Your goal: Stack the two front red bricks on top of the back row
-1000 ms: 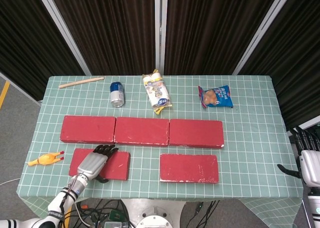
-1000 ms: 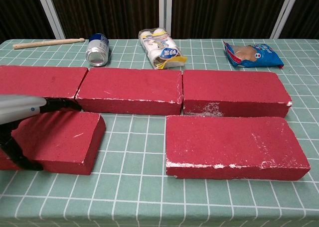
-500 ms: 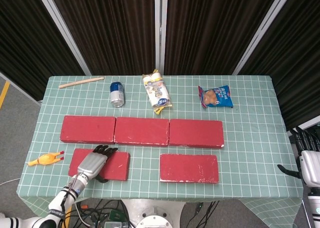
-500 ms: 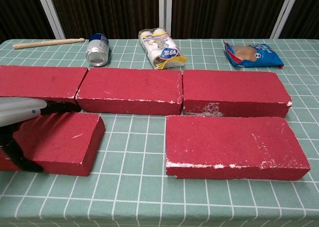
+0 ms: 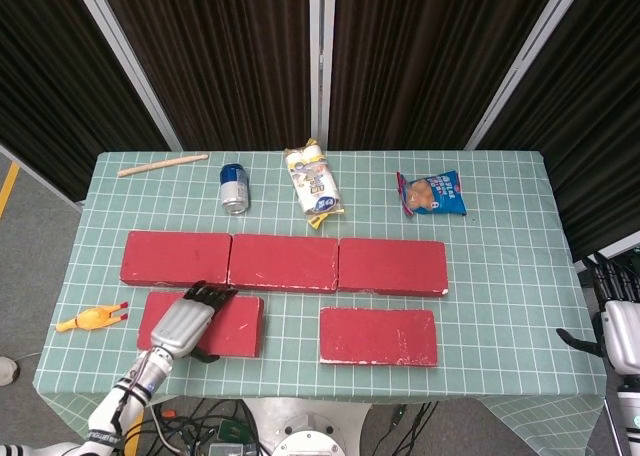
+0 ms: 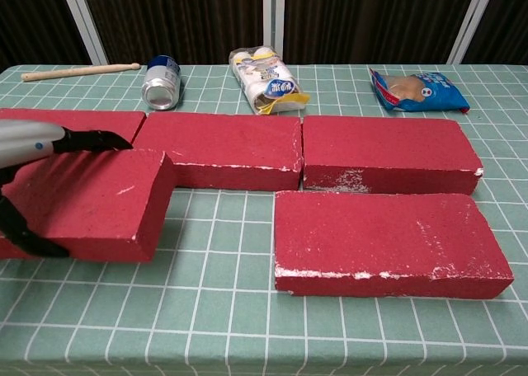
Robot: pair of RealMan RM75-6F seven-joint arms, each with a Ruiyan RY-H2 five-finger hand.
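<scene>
Three red bricks form the back row (image 5: 285, 261) (image 6: 219, 149) across the middle of the table. My left hand (image 5: 187, 321) (image 6: 33, 141) grips the front left red brick (image 5: 235, 328) (image 6: 95, 203), fingers over its far edge and thumb under its near side; the brick is raised off the cloth and overlaps the back row's left bricks in the chest view. The front right red brick (image 5: 378, 336) (image 6: 384, 242) lies flat on the table, untouched. My right hand (image 5: 620, 331) hangs beyond the table's right edge, fingers apart, holding nothing.
Behind the back row lie a wooden stick (image 5: 162, 164), a blue can (image 5: 234, 188), a packet of buns (image 5: 313, 184) and a blue snack bag (image 5: 432, 193). A yellow rubber chicken (image 5: 90, 319) lies by the table's left edge.
My left hand has lifted the front left brick off the table and carried it slightly toward the back row. The right hand and the other bricks have not moved.
</scene>
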